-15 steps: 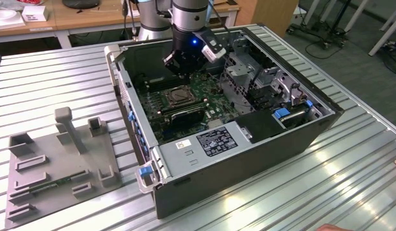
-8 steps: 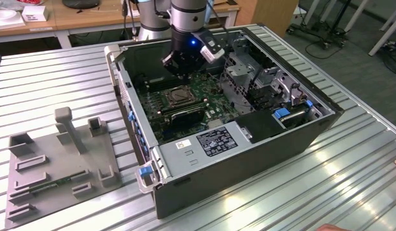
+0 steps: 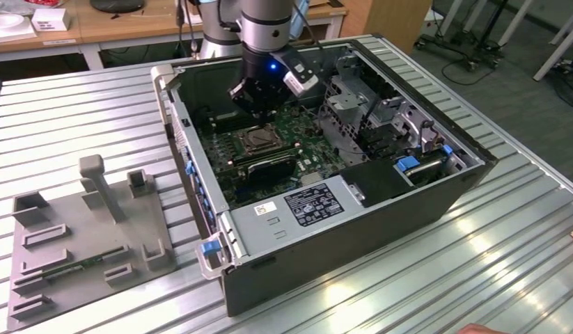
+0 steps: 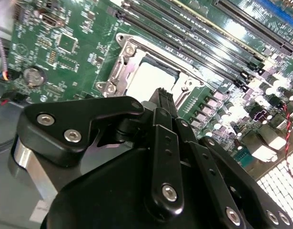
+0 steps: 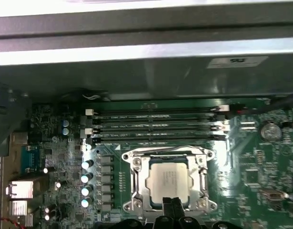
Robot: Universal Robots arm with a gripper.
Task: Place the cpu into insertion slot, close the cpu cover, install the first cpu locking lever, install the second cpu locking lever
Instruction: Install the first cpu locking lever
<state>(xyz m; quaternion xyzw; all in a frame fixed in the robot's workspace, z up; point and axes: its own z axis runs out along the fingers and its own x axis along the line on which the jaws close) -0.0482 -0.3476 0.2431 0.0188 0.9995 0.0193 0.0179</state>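
Cpu (image 5: 169, 182) seated in insertion slot (image 5: 135, 164) on the motherboard (image 5: 253, 157), cpu cover (image 5: 167, 153) apparently closed over it, locking levers unconfirmed; gripper (image 5: 171, 206) narrow, empty, poised just above the socket's edge.

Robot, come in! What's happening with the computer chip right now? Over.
Gripper above the socket edge, holding nothing, jaws together. Cpu sits in the insertion slot, cpu cover down around it. Nothing in the way.
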